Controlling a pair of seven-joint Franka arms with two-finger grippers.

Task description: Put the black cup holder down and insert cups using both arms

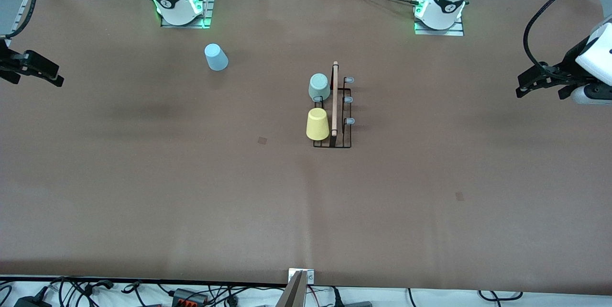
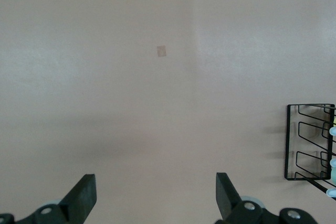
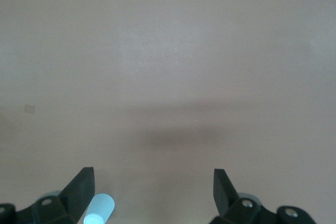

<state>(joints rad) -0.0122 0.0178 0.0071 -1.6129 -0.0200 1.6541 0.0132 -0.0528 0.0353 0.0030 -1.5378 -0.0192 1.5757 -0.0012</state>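
Right gripper (image 1: 36, 69) hangs over the table edge at the right arm's end, jaws spread wide, nothing between them. The right wrist view confirms it: both fingers (image 3: 81, 187) well apart over bare table, holding nothing. This arm waits.

Light blue cup (image 1: 216, 57) stands upside down on the table, alone, near the right arm's base and well apart from the rack. Not yet inserted.

Black cup holder (image 1: 333, 106) stands upright mid-table, wooden rod running along its top. Placement looks done. Two cups sit on the pegs at its side toward the right arm: sage green cup (image 1: 319, 86) farther from the front camera, yellow cup (image 1: 317, 124) nearer, just beside each other. Three pale-tipped pegs toward the left arm are bare.

Judged progress: holder set, two of three cups on; the blue one is left.

Left gripper (image 1: 545, 81) hovers over the left arm's end of the table, also gaping and empty. This arm waits too.

Surface: brown matte covering, faintly creased, with small darker square patches. Room: metal framing and cables above the bases, green lights at both bases, cable clutter along the near edge.
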